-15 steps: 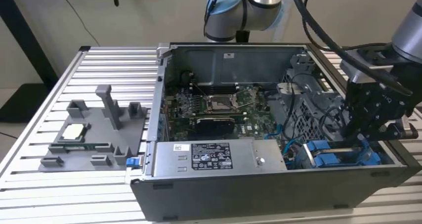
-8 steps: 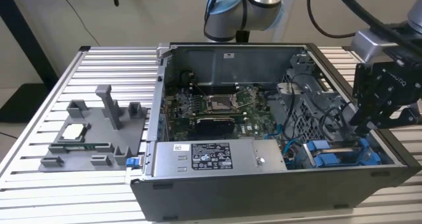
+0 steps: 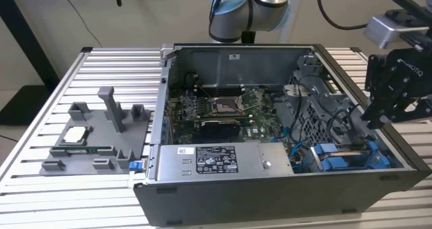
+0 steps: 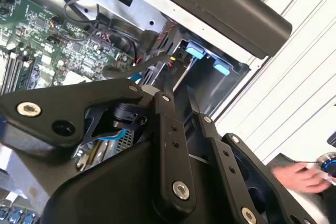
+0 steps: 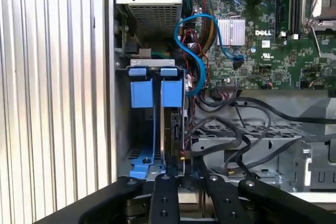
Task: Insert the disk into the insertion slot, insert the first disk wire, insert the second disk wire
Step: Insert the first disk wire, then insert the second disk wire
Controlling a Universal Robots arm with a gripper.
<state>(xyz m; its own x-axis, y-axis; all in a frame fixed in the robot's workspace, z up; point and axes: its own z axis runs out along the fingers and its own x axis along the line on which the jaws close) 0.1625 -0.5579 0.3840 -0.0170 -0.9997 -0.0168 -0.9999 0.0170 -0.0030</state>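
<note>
the end effector (image 5: 182, 174) hangs over a corner of the case (image 3: 270, 193), fingers drawn narrow, just above the disk (image 5: 172, 129). the disk stands on edge in the slot (image 5: 137, 135), under blue tabs (image 5: 142, 93).

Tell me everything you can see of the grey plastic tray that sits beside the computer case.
The tray is a flat slab of matt grey plastic lying on the ribbed metal table, on the exterior view's left of the open computer case. Upright posts and low blocks rise from it; the tallest post stands near its far edge. A pale square part rests on it, with a thin green strip just beside. A small blue piece shows at the corner nearest the case.
</note>
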